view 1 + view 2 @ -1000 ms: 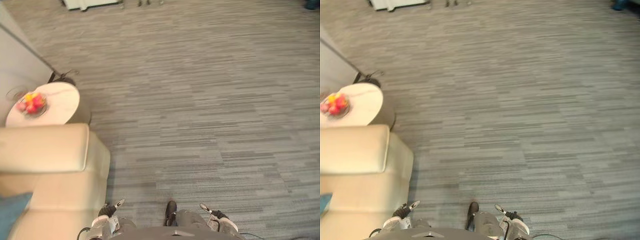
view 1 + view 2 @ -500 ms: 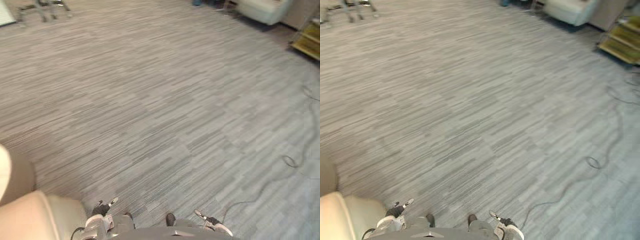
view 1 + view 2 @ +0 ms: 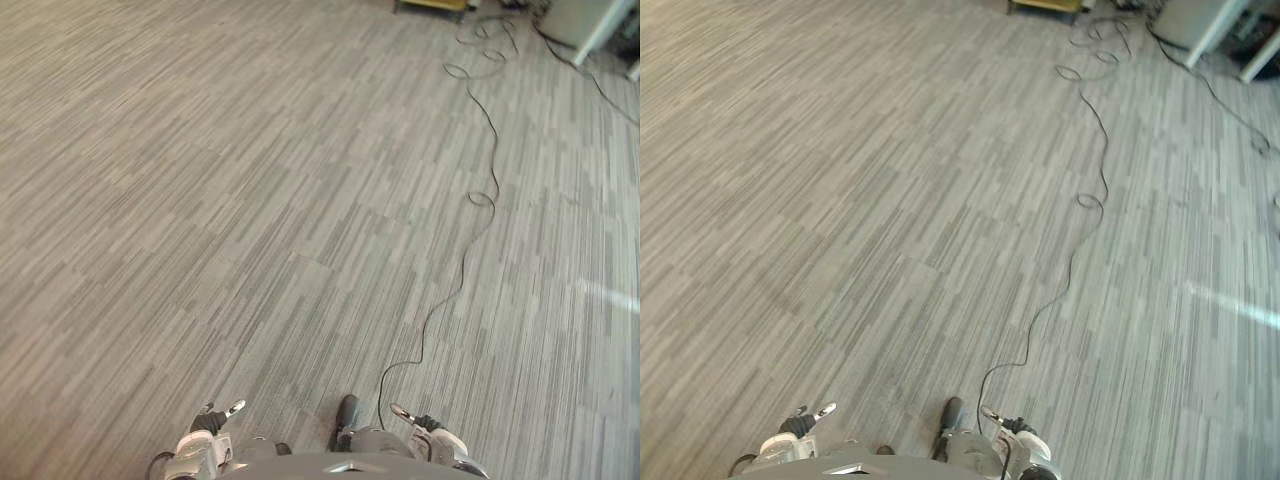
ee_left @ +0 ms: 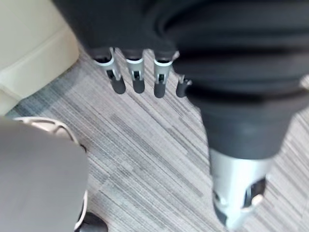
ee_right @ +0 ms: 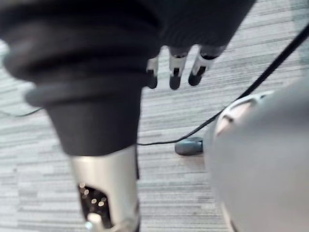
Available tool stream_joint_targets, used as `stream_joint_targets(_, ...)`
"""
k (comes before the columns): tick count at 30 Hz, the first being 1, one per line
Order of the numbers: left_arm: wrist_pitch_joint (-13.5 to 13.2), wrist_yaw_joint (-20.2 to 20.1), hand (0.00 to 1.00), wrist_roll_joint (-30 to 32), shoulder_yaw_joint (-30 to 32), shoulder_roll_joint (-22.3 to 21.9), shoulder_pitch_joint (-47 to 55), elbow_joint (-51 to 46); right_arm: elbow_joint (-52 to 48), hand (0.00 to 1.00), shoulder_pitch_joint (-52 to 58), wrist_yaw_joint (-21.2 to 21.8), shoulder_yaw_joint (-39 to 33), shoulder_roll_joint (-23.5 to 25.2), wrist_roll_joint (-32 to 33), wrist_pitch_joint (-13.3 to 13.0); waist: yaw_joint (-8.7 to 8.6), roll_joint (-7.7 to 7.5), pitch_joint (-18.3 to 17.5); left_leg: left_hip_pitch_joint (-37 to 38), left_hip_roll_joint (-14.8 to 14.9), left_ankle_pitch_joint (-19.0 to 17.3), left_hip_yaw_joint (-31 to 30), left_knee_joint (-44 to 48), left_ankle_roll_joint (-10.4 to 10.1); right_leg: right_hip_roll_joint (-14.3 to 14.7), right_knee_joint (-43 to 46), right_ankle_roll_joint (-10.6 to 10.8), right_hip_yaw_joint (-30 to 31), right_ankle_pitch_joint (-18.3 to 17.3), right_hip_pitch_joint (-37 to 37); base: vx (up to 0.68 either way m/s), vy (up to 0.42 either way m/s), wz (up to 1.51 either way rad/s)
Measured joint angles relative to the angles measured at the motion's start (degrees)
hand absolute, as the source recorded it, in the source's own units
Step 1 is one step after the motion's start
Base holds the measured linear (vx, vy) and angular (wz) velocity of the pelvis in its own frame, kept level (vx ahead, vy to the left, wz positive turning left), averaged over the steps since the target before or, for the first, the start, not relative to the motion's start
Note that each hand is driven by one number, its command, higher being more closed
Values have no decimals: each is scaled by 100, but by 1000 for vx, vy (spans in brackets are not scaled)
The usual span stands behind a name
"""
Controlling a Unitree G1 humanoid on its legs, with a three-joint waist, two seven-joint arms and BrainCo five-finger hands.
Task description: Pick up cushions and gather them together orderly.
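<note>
Eye views: grey carpet (image 3: 250, 200), with the left robot hand (image 3: 212, 420) and right robot hand (image 3: 425, 425) low at the bottom edge.
Left wrist view: its fingers (image 4: 137, 77) hang straight and spread over the carpet beside a cream sofa (image 4: 29, 43).
Right wrist view: its fingers (image 5: 175, 72) hang straight above the carpet.

No text, label, number or sign is legible.
- Grey striped carpet (image 3: 250, 200): plain, no markings.
- Yellow furniture edge (image 3: 430, 5), far off at 1 o'clock: too small to tell any print.
- Cream sofa corner (image 4: 29, 43) in the left wrist view: plain upholstery.
</note>
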Motion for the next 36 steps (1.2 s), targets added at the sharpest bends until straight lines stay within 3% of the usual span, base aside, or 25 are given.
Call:
stream_joint_targets(4,6,-2,0,99,-6,-12,6,8,-13,0,147,-2,-99,-75,16,-9,-18,148,-73,306,191,-381,-126,-327,-135,371,-342,74,170,32,187,-12,95,-17)
stream_joint_targets(7,39,-5,0,106,-80,69,-74,-87,-14,0,83,-4,-88,4,18,-11,62,25,61,-173,515,-727,-7,995,-293,435,-362,86,266,25,177,-81,93,-15)
stream_joint_targets(9,64,-30,0,96,-106,47,-89,-241,-20,0,156,-13,-87,-3,33,-9,87,-4,102,-737,748,-645,-125,2337,-299,407,-338,84,316,24,243,-85,62,-10)
stream_joint_targets(11,65,-34,0,92,-150,-14,-84,-314,-72,0,184,-21,-99,-17,169,-7,117,-5,205,-997,734,-620,-383,2925,-211,273,-324,112,476,-5,400,-5,128,-18)
stream_joint_targets(14,66,-37,0,90,-199,-34,-112,-318,-219,0,226,-23,-107,-36,217,-7,107,80,237,-1246,695,-791,-427,2755,-137,124,-360,143,579,-23,407,-17,121,-17)
stream_joint_targets(16,66,-34,0,90,-190,-40,-113,-392,-334,0,325,-30,-106,1,226,-5,158,87,241,-1407,597,-790,-509,1895,-123,-27,-383,282,676,-59,328,-41,143,-27)
stream_joint_targets(17,67,-32,0,89,-183,-57,-108,-467,-466,0,363,-30,-101,-5,224,-3,200,152,223,-1356,611,-688,-646,1136,-150,15,-384,365,722,-61,254,26,150,-36)
stream_joint_targets(18,66,-28,0,78,-174,-140,-31,-471,-566,0,325,-39,-105,-29,229,-20,250,320,199,-1358,676,-310,-604,959,-19,87,-109,385,703,-80,219,42,89,-29)
stream_joint_targets(19,64,-26,0,76,-176,-137,-29,-480,-591,0,339,-41,-102,-25,230,-17,258,312,205,-1341,658,-270,-584,913,-35,55,249,296,706,-227,119,173,107,-2)
stream_joint_targets(21,67,-26,0,74,-143,-68,-31,-524,-595,0,391,-48,-87,46,239,-1,236,134,237,-1155,446,-134,-469,629,-136,-161,974,431,710,-891,199,249,66,28)
stream_joint_targets(22,64,-20,0,53,-48,-69,-23,-572,-657,0,391,-52,-22,62,239,-5,265,60,232,-1140,501,37,-313,778,-95,-178,945,461,724,-1107,291,202,4,19)
stream_joint_targets(23,68,-20,0,23,18,-75,-10,-612,-704,0,396,-56,46,76,238,-6,305,62,247,-1240,561,9,-302,1059,-131,-198,892,413,773,-1131,323,120,79,11)
stream_joint_targets(24,48,-33,0,-34,126,-86,-4,-702,-790,0,329,-55,157,112,229,-14,330,-7,292,-1811,658,-144,-394,1966,-88,-187,762,427,853,-1177,387,98,134,-6)
stream_joint_targets(26,35,-26,0,-79,346,-146,11,-834,-824,0,223,-50,157,122,234,-20,423,-85,285,-2253,543,-287,-725,1821,-46,-276,728,508,1063,-1234,324,103,132,-31)
stream_joint_targets(27,28,-18,0,-78,366,-149,48,-875,-848,0,137,-51,115,110,234,-29,480,-27,245,-2338,581,-200,-764,1533,-74,-250,704,541,1200,-1254,283,179,203,-92)
stream_joint_targets(28,26,7,0,-81,401,-107,178,-870,-900,0,64,-39,124,134,233,-56,538,29,207,-2366,683,111,-787,1244,-42,-236,758,654,1466,-1336,305,218,232,-96)
stream_joint_targets(29,32,11,0,-80,409,-69,202,-840,-902,0,72,-38,122,140,232,-59,543,-4,193,-2325,636,222,-787,1232,39,-275,786,697,1552,-1388,319,263,258,-81)
stream_joint_targets(30,45,13,0,-81,415,-21,223,-782,-893,0,94,-39,123,153,232,-60,532,-63,153,-2311,561,282,-797,1234,124,-333,825,758,1610,-1443,301,218,177,-36)
stream_joint_targets(31,60,13,0,-82,411,100,295,-680,-793,0,160,-36,125,232,228,-58,468,-253,-43,-2373,343,165,-765,1250,216,-550,992,938,1684,-1586,138,420,268,-9)
stream_joint_targets(32,63,12,0,-82,362,216,289,-542,-632,0,223,-37,118,270,227,-64,374,-403,-233,-2459,169,-50,-737,1355,305,-736,1378,1163,1687,-1723,-64,438,244,1)
stream_joint_targets(33,56,12,0,-85,360,257,280,-518,-559,0,240,-36,116,281,227,-57,376,-460,-226,-2461,132,-131,-687,1415,342,-800,1684,1249,1709,-1808,-184,537,259,6)
stream_joint_targets(35,86,21,0,-142,314,371,317,-398,-406,0,229,-21,85,271,225,-34,379,-565,-225,-2219,84,-345,-473,1571,588,-971,3892,1574,1846,-1943,-836,436,173,-10)
stream_joint_targets(36,95,21,0,-152,241,394,341,-398,-384,0,235,-21,62,263,224,-38,367,-570,-217,-2092,51,-366,-472,1531,625,-997,4287,1629,1821,-1858,-877,353,117,-3)
